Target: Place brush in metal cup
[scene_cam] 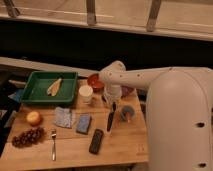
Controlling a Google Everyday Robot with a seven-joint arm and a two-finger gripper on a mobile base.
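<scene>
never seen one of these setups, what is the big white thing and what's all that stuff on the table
The big white shape is a robot's arm, seen by one camera looking down at a wooden table. Its gripper hangs over the table's middle, with a thin black brush below it, not held. Right of the brush stands a small metal cup. Also there: a green tray, a white cup, a red bowl, an orange fruit, grapes, a fork, a blue sponge and a black block.
</scene>
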